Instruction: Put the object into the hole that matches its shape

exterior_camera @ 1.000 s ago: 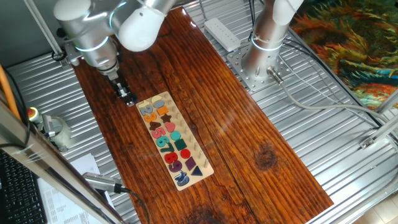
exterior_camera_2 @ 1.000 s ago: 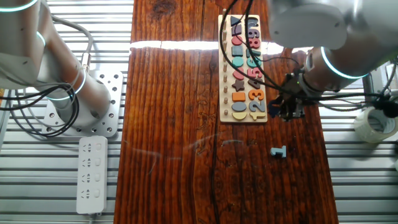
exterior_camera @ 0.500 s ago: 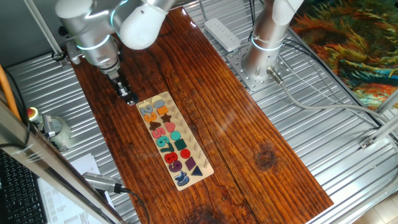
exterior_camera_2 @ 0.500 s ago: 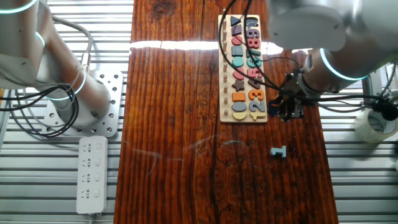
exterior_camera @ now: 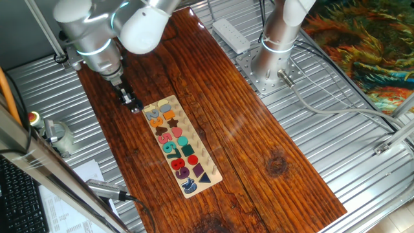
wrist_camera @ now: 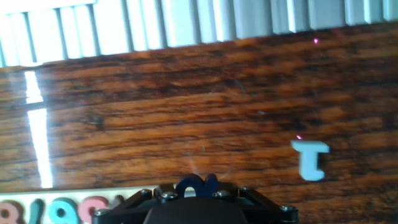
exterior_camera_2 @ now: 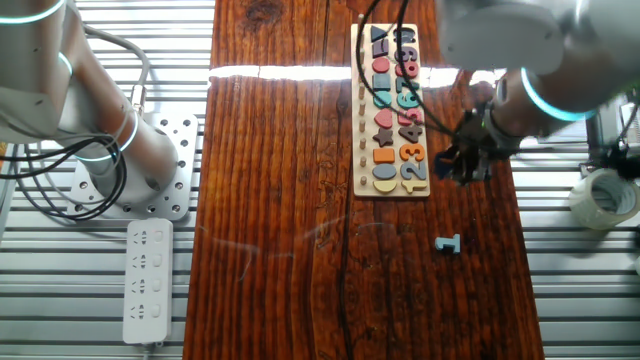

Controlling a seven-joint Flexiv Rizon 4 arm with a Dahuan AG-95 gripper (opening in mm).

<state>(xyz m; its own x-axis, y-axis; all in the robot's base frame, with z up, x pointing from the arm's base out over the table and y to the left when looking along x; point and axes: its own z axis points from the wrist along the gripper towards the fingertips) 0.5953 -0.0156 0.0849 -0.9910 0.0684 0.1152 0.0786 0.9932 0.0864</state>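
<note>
My gripper (exterior_camera_2: pixel 463 172) hangs just off the near right corner of the wooden puzzle board (exterior_camera_2: pixel 362 110), above the table. In the one fixed view the gripper (exterior_camera: pixel 132 104) is beside the board's (exterior_camera: pixel 206 169) far end. In the hand view the gripper (wrist_camera: pixel 197 190) is shut on the object, a dark navy-blue rounded piece (wrist_camera: pixel 198 184) that sticks up between the jaws. The board's edge (wrist_camera: pixel 134 192), with coloured number shapes on it, shows at the bottom left. Which hole is free I cannot tell.
A small pale grey-blue piece (exterior_camera_2: pixel 448 244) lies on the dark wood table below the gripper; it also shows in the hand view (wrist_camera: pixel 310 158). A white power strip (exterior_camera_2: pixel 147 280), the arm's base (exterior_camera_2: pixel 150 165) and a tape roll (exterior_camera_2: pixel 598 197) sit on the metal surround.
The gripper has shifted slightly along the board's right side and away from the pale piece, still holding the navy piece. Nothing else has moved.
</note>
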